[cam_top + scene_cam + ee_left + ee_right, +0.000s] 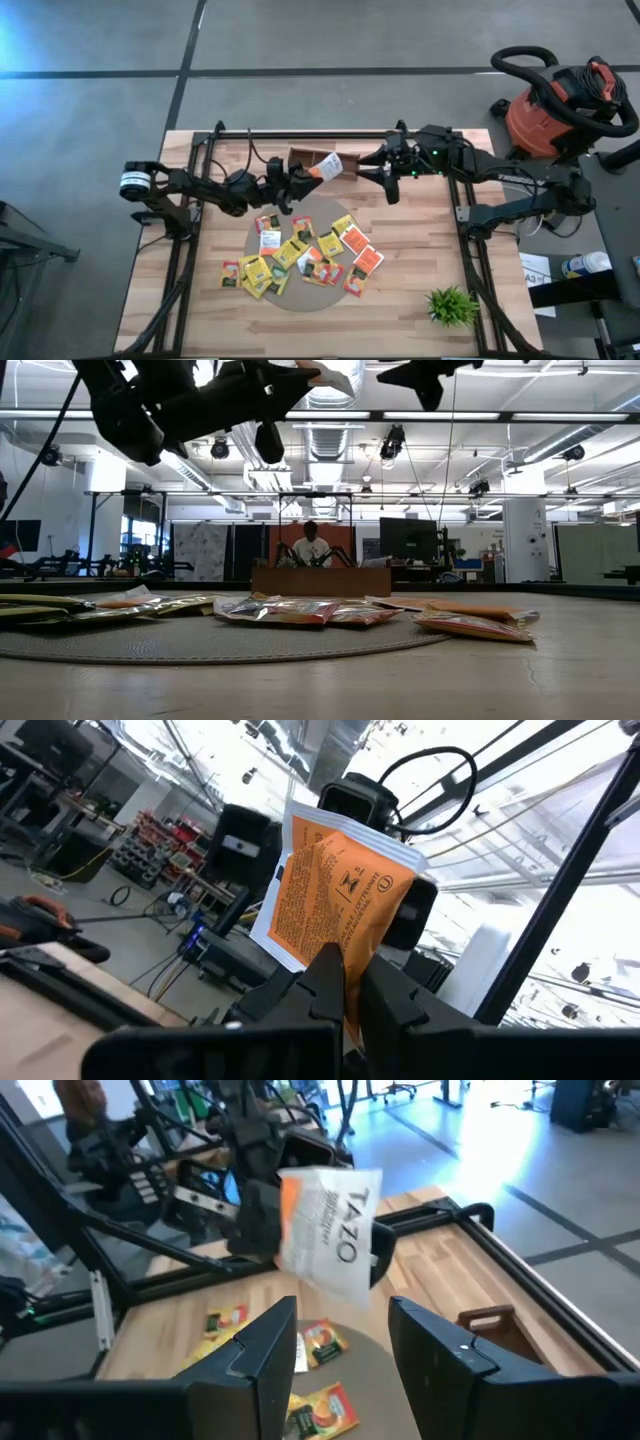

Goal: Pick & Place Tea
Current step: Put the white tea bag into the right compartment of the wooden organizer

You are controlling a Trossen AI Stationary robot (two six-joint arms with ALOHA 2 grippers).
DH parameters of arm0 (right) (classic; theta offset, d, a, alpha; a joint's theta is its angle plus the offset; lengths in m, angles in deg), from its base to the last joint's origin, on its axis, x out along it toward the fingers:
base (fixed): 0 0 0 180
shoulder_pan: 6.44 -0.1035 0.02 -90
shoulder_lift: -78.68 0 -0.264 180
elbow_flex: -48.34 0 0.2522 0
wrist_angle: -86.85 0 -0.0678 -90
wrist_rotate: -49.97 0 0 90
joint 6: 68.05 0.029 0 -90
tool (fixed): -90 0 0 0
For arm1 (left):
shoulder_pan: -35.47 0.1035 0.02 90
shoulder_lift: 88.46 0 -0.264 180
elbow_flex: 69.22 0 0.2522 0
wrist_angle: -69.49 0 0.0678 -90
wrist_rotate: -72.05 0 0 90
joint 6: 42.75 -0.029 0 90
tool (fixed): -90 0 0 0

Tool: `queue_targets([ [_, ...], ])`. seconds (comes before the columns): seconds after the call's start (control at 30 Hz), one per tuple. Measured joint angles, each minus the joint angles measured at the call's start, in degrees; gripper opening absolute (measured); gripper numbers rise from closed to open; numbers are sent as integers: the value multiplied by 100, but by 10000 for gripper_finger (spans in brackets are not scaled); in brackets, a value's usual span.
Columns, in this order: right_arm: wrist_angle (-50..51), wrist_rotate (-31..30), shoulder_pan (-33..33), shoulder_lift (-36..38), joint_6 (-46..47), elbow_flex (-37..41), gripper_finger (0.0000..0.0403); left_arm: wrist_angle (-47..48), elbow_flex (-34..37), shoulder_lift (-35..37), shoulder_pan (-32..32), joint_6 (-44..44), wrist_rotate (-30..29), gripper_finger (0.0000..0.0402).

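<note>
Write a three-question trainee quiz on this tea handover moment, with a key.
1. True or false: the left claw grips an orange tea packet.
2. The right claw is: A) open, B) shut on a packet.
3. Fill in: the loose tea packets lie on a round grey ____.

Key: 1 true; 2 A; 3 mat.

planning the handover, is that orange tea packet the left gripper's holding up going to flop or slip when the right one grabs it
The orange tea packet, pinched by its lower edge in the left gripper, stands up unsupported, so it is probably fairly stiff and light. Its glossy wrapper may be slippery. The open right gripper should probably grip well in from the edge.
</note>
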Motion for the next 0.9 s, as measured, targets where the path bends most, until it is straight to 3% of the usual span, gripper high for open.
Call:
queue_targets([
  [0.47, -38, 235, -15, -160, -684, 2, 152, -27, -54, -14, -4, 330, 503, 14],
  [0.73, -252, 581, -16, -370, -682, 2, 144, 1274, -556, -18, -2, 205, 969, 14],
  [0.9, -253, 596, -17, -357, -682, 4, 146, 1344, -710, -18, 1, 77, 1149, 14],
])
